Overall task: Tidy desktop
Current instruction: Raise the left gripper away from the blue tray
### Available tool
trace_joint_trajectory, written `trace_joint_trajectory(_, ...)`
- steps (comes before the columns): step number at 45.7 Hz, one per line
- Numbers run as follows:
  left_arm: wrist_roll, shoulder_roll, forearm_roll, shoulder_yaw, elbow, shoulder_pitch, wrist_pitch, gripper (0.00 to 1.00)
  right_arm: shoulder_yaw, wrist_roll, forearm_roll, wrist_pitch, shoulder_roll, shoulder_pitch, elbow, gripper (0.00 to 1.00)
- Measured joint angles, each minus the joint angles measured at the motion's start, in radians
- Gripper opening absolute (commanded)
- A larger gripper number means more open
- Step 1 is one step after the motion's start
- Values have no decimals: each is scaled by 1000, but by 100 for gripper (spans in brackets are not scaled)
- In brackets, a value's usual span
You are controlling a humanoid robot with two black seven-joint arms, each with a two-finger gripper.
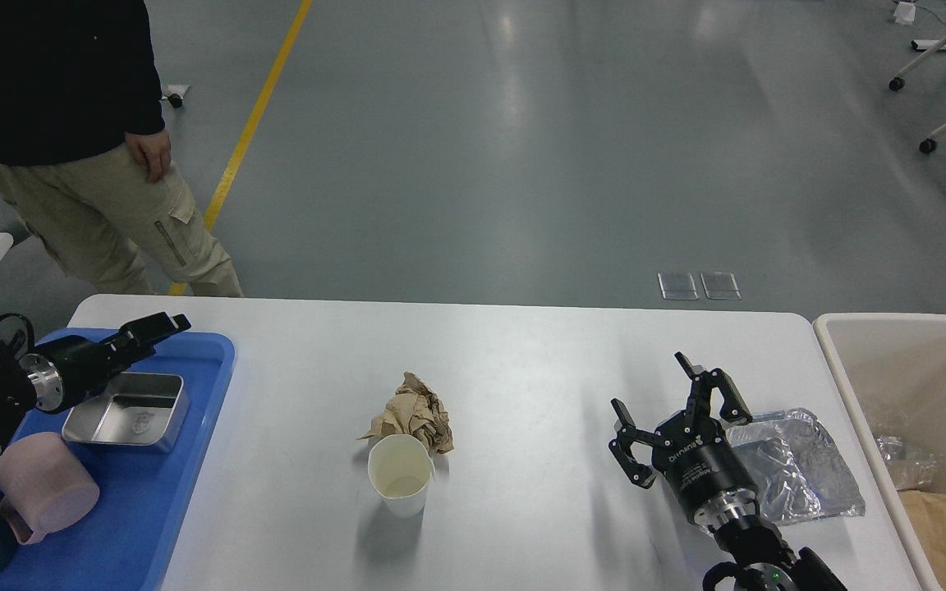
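Nearest on the wide white bench (pixel 522 361), the robot's right claw (pixel 674 410) hangs over bare surface with its black fingers spread wide, gripping nothing. Just to its right, partly behind the wrist, lies a flattened silver foil tray (pixel 810 468), close to the cream-coloured plastic bin (pixel 838 369) that stands against the bench's right end and already holds brown paper and clear wrapping; the bin seems to be where rubbish goes, which would explain the claw waiting open on this side.

To the left of that claw, well apart, a white paper cup (pixel 399 476) stands upright, and a crumpled ball of brown paper (pixel 415 419) rests touching it at the back. Both look like leftover litter.

On the left end sits a blue plastic tray (pixel 194 460) carrying a pale pink mug lying on its side (pixel 42 488) and a shallow rectangular steel dish (pixel 128 410), apparently the keepers. The left claw (pixel 165 324) reaches over the tray's far part, above the dish; its fingers are seen from the side, so I cannot tell if they are fully closed or how far they are open, and nothing shows in them.

Beyond the bench a person in khaki trousers (pixel 103 205) stands on the grey floor.
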Motion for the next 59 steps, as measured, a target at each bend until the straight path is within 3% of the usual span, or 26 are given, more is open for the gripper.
trace_joint_trajectory(9, -34, 52, -137, -26, 0, -15, -104, 85, -2, 0, -1, -1, -3, 5, -3, 100)
trace_joint_trajectory(20, -47, 100, -299, -176, 0, -16, -252, 87, -2, 0, -2, -4, -6, 11, -17, 100)
trace_joint_trajectory(47, -37, -14, -336, -687, 0, 5, -282, 89, -6, -1, -32, -4, -6, 16, -48, 100)
trace_joint_trajectory(59, -22, -95, -365, -809, 0, 30, -277, 89, -8, -1, -46, -4, -6, 27, -75, 100)
